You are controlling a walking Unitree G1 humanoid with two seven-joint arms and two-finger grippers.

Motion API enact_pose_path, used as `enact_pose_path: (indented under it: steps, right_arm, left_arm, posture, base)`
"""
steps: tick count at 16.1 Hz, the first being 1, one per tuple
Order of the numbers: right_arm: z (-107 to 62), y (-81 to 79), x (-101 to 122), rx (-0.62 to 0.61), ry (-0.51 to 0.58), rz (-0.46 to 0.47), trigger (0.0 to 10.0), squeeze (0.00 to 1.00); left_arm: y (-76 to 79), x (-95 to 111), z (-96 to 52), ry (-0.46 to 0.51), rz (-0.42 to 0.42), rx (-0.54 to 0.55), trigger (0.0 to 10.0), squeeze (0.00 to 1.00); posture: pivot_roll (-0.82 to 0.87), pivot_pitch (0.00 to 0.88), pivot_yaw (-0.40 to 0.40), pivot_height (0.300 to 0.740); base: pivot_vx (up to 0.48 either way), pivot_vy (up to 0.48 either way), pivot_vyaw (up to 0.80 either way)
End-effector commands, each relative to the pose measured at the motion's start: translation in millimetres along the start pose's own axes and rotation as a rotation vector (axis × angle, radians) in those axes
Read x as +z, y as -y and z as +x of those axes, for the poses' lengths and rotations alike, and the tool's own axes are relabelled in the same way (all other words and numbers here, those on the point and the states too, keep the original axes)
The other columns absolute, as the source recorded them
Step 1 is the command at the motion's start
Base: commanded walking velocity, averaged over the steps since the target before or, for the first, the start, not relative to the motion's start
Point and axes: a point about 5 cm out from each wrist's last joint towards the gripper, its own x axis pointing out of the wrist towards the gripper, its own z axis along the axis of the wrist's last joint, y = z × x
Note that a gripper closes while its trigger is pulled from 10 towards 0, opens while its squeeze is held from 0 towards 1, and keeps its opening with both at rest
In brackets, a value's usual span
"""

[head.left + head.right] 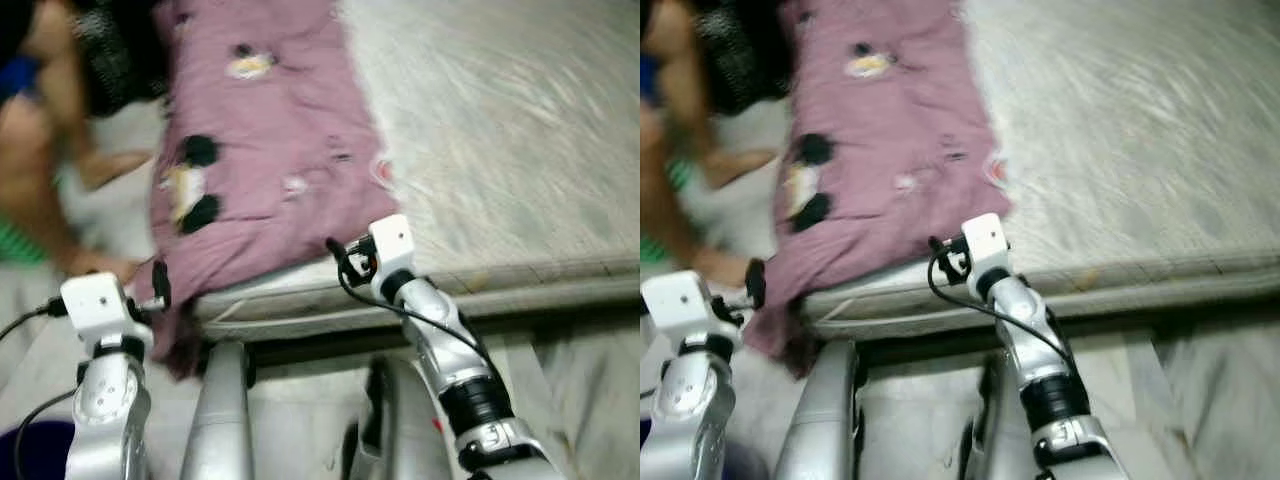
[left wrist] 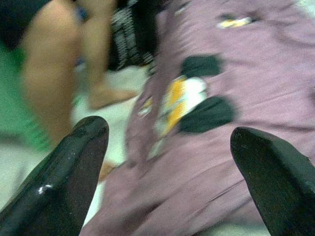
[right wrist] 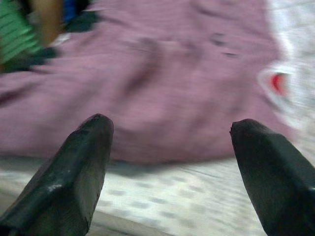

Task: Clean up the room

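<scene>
Bed (image 1: 520,130): mauve blanket (image 1: 265,150) ahead of both parted grippers.

A person's bare legs (image 1: 45,150) stand on the pale floor (image 1: 120,210) at the left, just beside the bed. One foot (image 1: 110,165) points toward the bed. Something green (image 1: 20,245) shows near the legs, too blurry to tell. A dark blue round thing (image 1: 35,450) sits low in the corner.

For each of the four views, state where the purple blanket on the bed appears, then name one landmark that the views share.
Left eye view: purple blanket upper left of centre, draped over the mattress edge.
Right eye view: upper left.
Left wrist view: right, beyond the open fingers.
Right wrist view: across the upper half.
Shared landmark: its black-and-yellow print.
</scene>
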Motion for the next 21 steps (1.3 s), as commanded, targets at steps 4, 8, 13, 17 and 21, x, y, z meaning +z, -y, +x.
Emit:
enact_pose_path:
  steps: [4, 8, 13, 17, 21]
  right_arm:
    - [-6.9, 3.7, -12, -0.012, -0.039, 0.018, 10.0, 0.0]
    - [-4.3, -0.2, -16, 0.053, -0.074, 0.049, 10.0, 0.0]
    - [7.8, -3.1, -9, 0.054, -0.044, 0.011, 10.0, 0.0]
    - [17.5, 0.3, 3, 0.004, 0.011, 0.059, 10.0, 0.0]
    - [39.4, 4.0, 28, -0.1, 0.063, 0.088, 10.0, 0.0]
  left_arm:
    - [3.5, -7, -4.4, -0.035, -0.008, -0.019, 10.0, 0.0]
    - [2.8, -7, -5.1, -0.036, -0.006, -0.018, 10.0, 0.0]
    - [-0.9, -3, -7.2, -0.033, 0.007, -0.016, 10.0, 0.0]
    - [-3.1, 2, -8.9, -0.022, 0.022, -0.014, 10.0, 0.0]
    - [-2.4, 9, -14.9, -0.005, 0.042, -0.012, 10.0, 0.0]
  posture:
    - [0.09, 0.2, -0.043, 0.553]
    - [0.09, 0.209, -0.039, 0.553]
    - [0.13, 0.233, -0.029, 0.553]
    - [0.15, 0.249, -0.023, 0.553]
    - [0.18, 0.27, -0.022, 0.553]
  base:
    - [0.0, 0.0, 0.72]
    - [0.0, 0.0, 0.0]
    - [0.0, 0.0, 0.74]
    - [0.0, 0.0, 0.3]
    - [0.0, 0.0, 0.0]
